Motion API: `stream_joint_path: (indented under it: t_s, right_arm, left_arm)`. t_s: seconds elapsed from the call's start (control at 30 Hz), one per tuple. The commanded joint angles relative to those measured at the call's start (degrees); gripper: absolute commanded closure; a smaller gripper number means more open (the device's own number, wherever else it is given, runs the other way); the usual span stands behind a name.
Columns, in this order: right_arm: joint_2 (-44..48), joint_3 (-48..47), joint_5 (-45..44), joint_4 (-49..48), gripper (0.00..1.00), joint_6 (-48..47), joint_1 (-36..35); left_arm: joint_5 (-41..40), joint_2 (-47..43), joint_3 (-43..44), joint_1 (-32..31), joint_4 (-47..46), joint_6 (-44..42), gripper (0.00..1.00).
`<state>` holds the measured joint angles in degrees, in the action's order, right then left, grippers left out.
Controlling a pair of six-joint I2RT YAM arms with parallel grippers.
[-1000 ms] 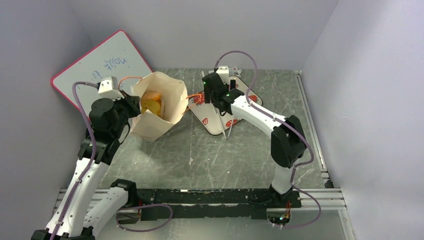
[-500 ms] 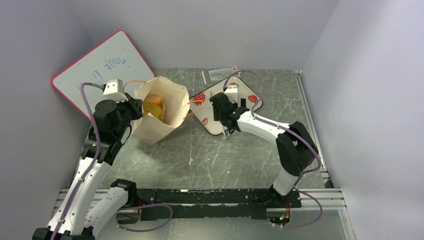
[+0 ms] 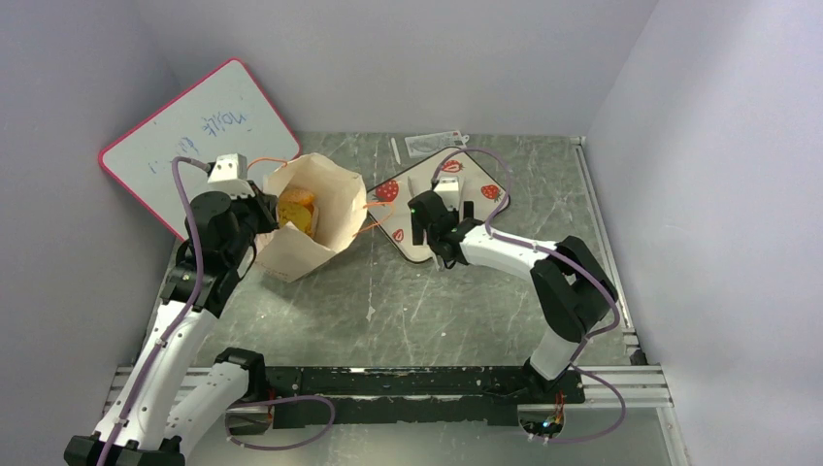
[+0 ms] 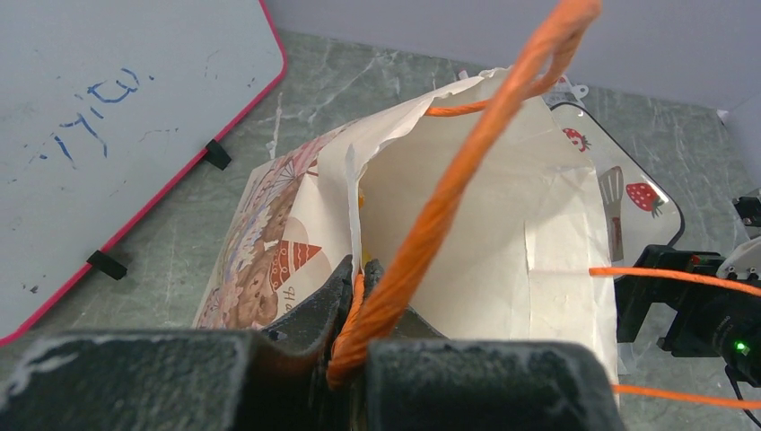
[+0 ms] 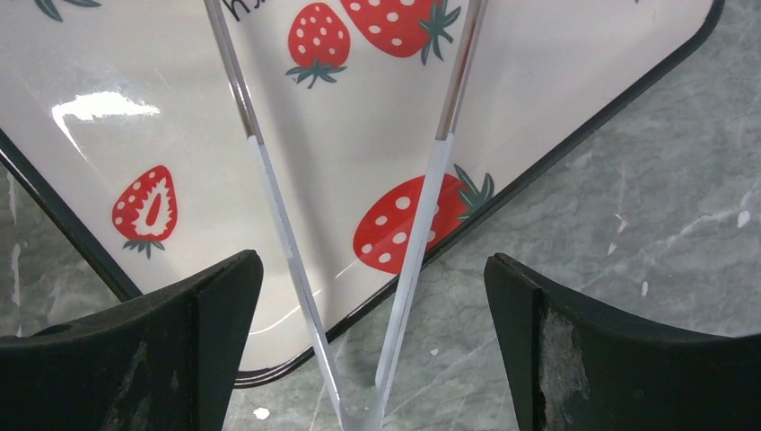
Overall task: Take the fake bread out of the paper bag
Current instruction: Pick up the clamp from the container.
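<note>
Left tool [image 4: 359, 280] pinches the paper bag's [image 3: 312, 221] orange handle [image 4: 449, 189] at ten o'clock; right tool [image 5: 368, 269], released, hovers over tongs [image 5: 273, 193].

Plain lilac-grey walls [image 3: 408, 58] around a veined grey-green stone-look tabletop [image 3: 437, 311]

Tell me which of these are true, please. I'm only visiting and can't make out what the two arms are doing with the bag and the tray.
1. The left fingers pinch the orange cord handle of the paper bag. True.
2. The bag is empty. False: fake bread shows inside it.
3. The right fingers grip the tongs. False: they stand wide open, and the tongs lie untouched between them.
4. The tray has strawberries printed on it. True.
</note>
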<state>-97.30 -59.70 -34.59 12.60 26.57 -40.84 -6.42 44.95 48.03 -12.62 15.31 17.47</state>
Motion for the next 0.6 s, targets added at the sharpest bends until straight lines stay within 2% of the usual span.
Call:
stream_joint_path:
  t_s: [0.0,0.57]
  right_arm:
    - [-0.7,0.9,1.1,-3.1,0.00,-0.6,-0.2]
    - [-6.1,0.5,2.5,-6.3,0.00,-1.9,0.4]
  left_arm:
    - [-0.3,-0.7,0.6,0.5,-4.7,-1.0,0.93]
    - [0.4,-0.3,0.2,0.5,-4.7,-2.1,0.93]
